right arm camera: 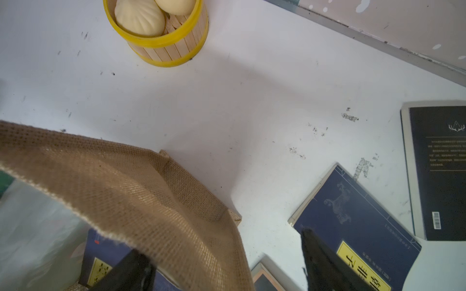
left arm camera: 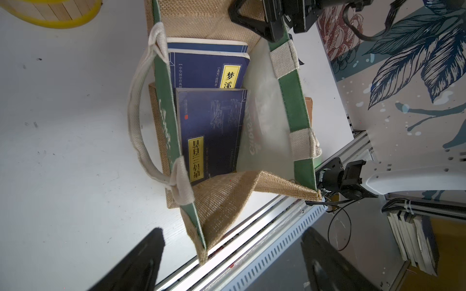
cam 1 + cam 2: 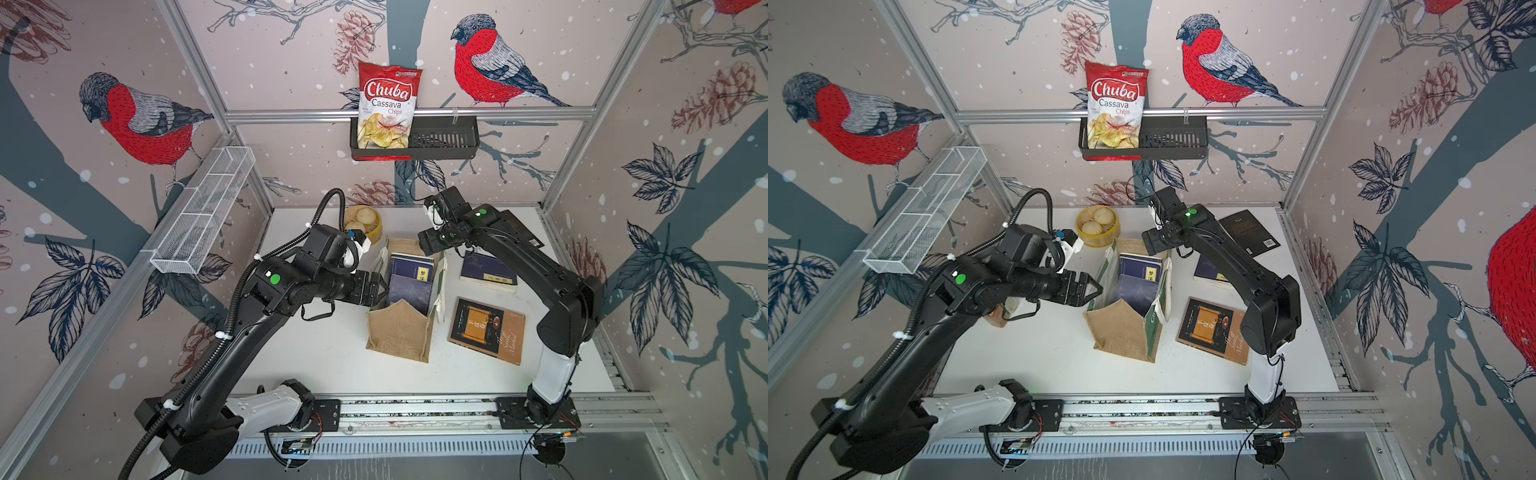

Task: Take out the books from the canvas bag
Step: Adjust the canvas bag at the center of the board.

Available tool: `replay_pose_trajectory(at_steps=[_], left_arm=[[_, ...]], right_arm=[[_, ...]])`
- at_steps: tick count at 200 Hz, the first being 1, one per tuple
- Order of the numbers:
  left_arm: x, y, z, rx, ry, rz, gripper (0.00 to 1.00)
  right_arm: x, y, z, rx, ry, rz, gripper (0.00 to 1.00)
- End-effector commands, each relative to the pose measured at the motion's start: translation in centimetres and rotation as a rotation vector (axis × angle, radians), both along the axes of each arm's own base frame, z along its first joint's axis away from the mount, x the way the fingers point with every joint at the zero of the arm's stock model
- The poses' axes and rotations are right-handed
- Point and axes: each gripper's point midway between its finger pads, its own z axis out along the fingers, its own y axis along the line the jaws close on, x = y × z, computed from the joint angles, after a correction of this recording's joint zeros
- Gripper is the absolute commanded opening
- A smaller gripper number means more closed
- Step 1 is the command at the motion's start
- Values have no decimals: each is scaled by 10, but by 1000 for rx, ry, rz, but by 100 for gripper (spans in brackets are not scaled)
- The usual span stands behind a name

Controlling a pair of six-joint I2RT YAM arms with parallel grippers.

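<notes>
The canvas bag stands open mid-table, tan jute with green panels and white handles. Inside it, navy books with yellow labels stand upright, one behind another. On the table to its right lie a navy book, a brown-black book with an orange scroll and a black book with a barcode. My left gripper is open beside the bag's left wall, with the bag's near corner showing between its fingers. My right gripper is open astride the bag's far wall, one finger inside.
A yellow bamboo steamer with buns sits just behind the bag. A black basket with a red chips bag hangs on the back wall. A white wire basket is on the left wall. A metal rail runs along the front edge.
</notes>
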Motion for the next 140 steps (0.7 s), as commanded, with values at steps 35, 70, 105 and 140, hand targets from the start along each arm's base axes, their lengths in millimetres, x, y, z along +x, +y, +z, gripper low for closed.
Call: replay_pose_trajectory(at_steps=[35,70,105,140], left_arm=[[-29,-13,-31,-109,192,26,91],[-23,-25,-51,-161,275,88,97],[-10,-30,-63,-162,280,151,97],[7,-29,-75,-68,258,164,95]], right_arm=[[-14,11,-20,20,93,66,36],[-25,1,-4,80,70,13,17],[-37,-5,9,122,90,-39,4],[-49,-16,29,255,60,-154,0]])
